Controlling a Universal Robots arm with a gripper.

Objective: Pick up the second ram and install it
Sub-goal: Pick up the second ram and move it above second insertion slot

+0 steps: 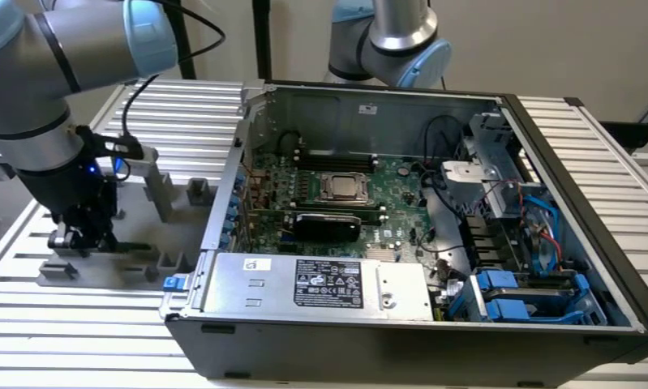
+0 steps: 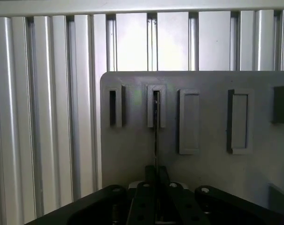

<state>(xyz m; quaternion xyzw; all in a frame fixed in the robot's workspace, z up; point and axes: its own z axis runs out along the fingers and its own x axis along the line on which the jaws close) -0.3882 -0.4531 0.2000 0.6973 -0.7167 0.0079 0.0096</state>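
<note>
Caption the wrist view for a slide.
Gripper, jaws closed on the second ram, seen edge-on, standing in a slot of the gray holder on the ribbed table.

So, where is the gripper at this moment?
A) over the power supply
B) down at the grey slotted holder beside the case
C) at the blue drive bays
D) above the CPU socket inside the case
B: in the exterior view the gripper is down at the grey slotted holder, outside the computer case, and the wrist view has the second ram standing edge-on in one of its slots.
</note>
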